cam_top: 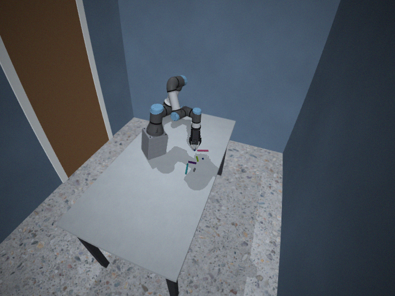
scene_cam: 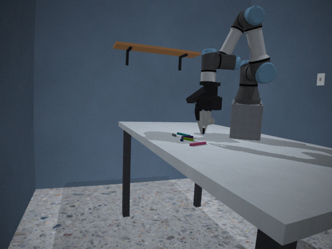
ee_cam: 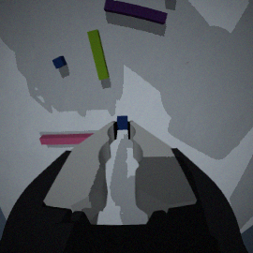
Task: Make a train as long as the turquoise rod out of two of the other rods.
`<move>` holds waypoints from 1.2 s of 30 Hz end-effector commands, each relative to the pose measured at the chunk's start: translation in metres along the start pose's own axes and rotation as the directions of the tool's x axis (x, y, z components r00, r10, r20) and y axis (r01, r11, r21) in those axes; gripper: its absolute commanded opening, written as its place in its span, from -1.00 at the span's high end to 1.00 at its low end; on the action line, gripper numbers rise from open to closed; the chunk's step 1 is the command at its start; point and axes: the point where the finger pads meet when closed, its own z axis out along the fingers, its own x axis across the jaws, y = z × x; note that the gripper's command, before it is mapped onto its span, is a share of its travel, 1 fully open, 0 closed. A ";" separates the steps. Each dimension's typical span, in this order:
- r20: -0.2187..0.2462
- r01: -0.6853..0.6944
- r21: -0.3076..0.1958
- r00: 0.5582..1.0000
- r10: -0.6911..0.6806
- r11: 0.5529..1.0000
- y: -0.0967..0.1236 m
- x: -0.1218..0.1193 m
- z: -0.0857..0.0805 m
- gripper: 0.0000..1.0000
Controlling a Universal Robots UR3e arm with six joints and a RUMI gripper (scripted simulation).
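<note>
My gripper (cam_top: 194, 149) (scene_cam: 203, 130) (ee_cam: 122, 123) is shut on a blue rod (ee_cam: 122, 122), low over the table. The pink rod (cam_top: 202, 150) (scene_cam: 198, 144) (ee_cam: 66, 139) lies beside it, its near end partly hidden by a finger in the wrist view. The turquoise rod (cam_top: 186, 169) (scene_cam: 183, 134) lies farther off. No rods on the table lie end to end.
A second blue rod (cam_top: 202, 158) (ee_cam: 59, 62) lies near the lime rod (cam_top: 197, 159) (ee_cam: 98, 55). The purple rod (cam_top: 192, 162) (ee_cam: 136, 11) lies between the lime and turquoise rods. The grey rod (cam_top: 194, 169) (scene_cam: 174, 134) lies beside the turquoise rod.
</note>
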 end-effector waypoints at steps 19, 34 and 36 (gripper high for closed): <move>0.005 0.000 0.004 1.000 0.000 1.000 -0.001 -0.002 0.022 1.00; 0.005 0.000 0.004 1.000 0.000 1.000 -0.001 -0.002 0.022 1.00; 0.005 0.000 0.004 1.000 0.000 1.000 -0.001 -0.002 0.022 1.00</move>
